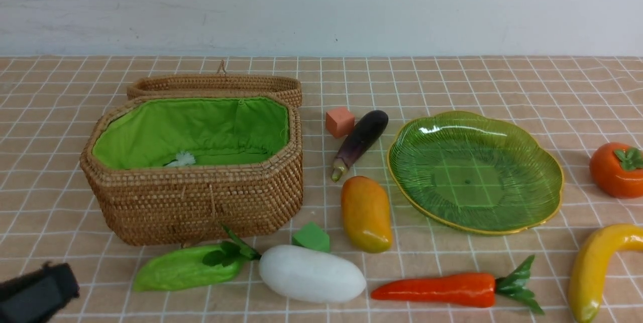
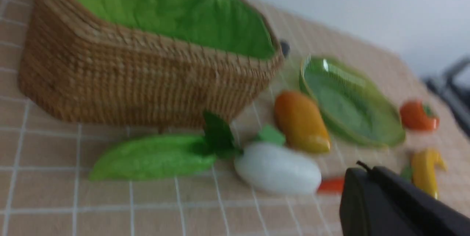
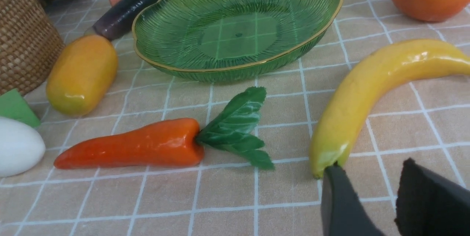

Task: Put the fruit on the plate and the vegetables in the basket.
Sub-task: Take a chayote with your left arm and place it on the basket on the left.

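The wicker basket [image 1: 191,202] stands open at the left, its green lining showing. The green plate [image 1: 472,172] at the right holds nothing. On the cloth lie the mango [image 1: 366,212], banana [image 1: 598,262], persimmon [image 1: 615,170], eggplant [image 1: 359,142], white radish [image 1: 311,273], green gourd [image 1: 186,267] and carrot [image 1: 437,290]. My left gripper [image 1: 37,293] is at the near left corner; in its blurred wrist view the left gripper [image 2: 367,171] is shut and holds nothing. Out of the front view, my right gripper [image 3: 371,173] is open just short of the banana's [image 3: 367,93] greenish tip.
The basket's lid [image 1: 216,84] lies folded back behind it. A salmon cube [image 1: 340,122] sits beside the eggplant and a green cube [image 1: 311,236] between basket, radish and mango. A small white tuft [image 1: 181,159] lies inside the basket. A pale wall closes the far side.
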